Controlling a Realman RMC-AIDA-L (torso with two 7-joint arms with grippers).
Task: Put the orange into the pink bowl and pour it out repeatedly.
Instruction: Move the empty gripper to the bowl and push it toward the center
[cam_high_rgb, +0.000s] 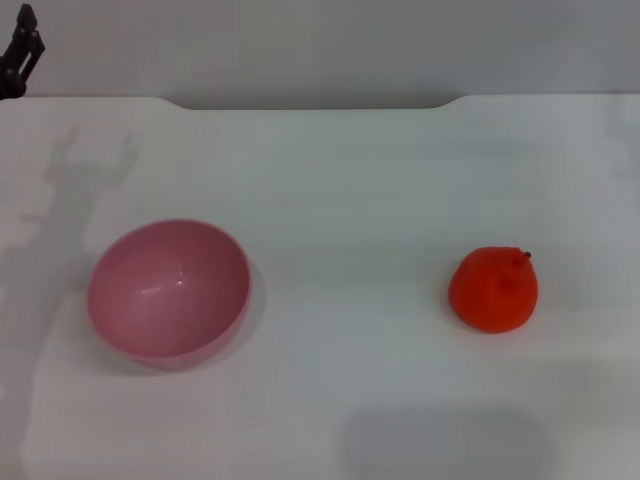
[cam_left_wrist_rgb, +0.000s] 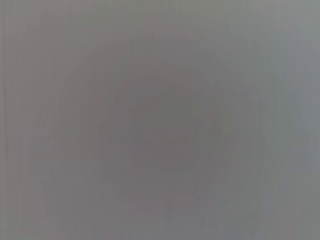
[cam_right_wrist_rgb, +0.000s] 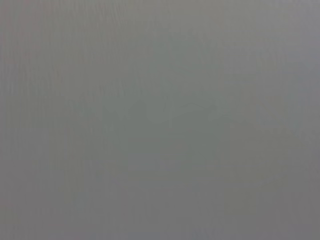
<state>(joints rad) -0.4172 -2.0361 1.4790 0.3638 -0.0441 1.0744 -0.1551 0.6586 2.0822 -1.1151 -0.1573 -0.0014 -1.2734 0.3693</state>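
Orange (cam_high_rgb: 493, 290) lay on the white table (cam_high_rgb: 340, 180), right of centre, stem nub tipped up and to the rear. Bowl (cam_high_rgb: 168, 290) sat well apart on the left side, mouth up and tilted slightly toward the camera, nothing in it. Left gripper (cam_high_rgb: 20, 55) was parked at the far left corner — its fingers were open. Right gripper was not in view; both wrist views showed only blank grey. Step judged to be the first pick. Advice: descend square over the fruit, close across its widest part, grip gently — the skin looked lumpy and prone to roll.
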